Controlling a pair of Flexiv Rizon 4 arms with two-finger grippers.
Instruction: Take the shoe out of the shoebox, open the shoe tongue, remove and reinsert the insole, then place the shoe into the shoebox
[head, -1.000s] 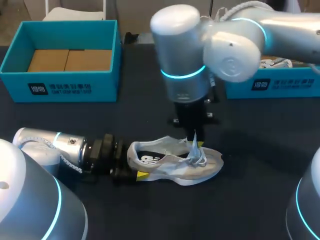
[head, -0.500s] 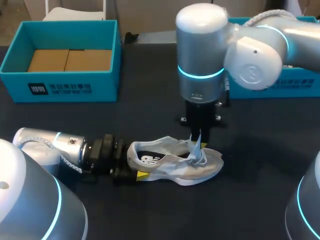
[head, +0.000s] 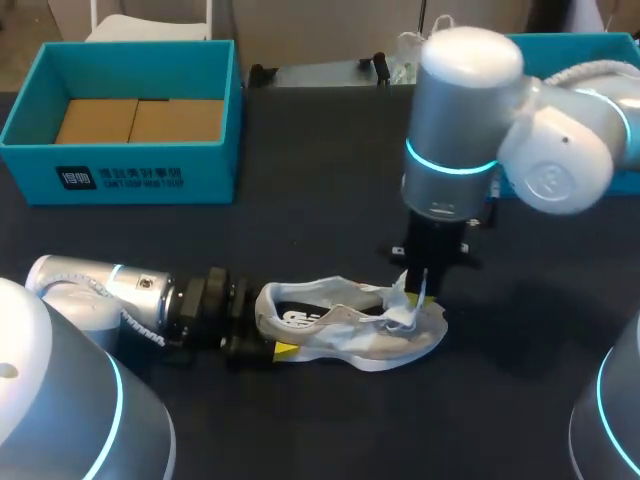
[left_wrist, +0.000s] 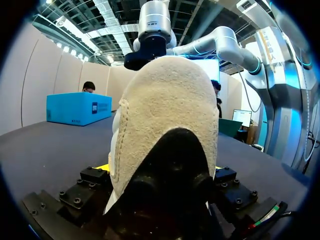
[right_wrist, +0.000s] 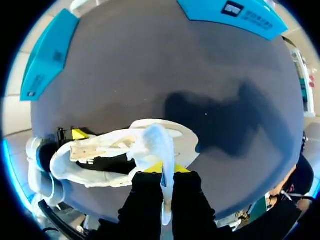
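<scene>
The teal cardboard shoebox (head: 215, 170) at the tabletop's far left corner bears a dark panel of white print on its near wall, too small to make out; the second teal shoebox (right_wrist: 252, 21) at the far right edge carries a like panel; the grey-white mesh shoe (head: 350, 325) shows an unreadable white mark inside.

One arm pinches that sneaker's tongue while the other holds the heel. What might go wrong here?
The tongue is a thin strip pinched in the right jaws, so it may slip free. The left jaws grip the shoe only by its heel, so a harder pull might tilt the shoe or drag it out.
</scene>
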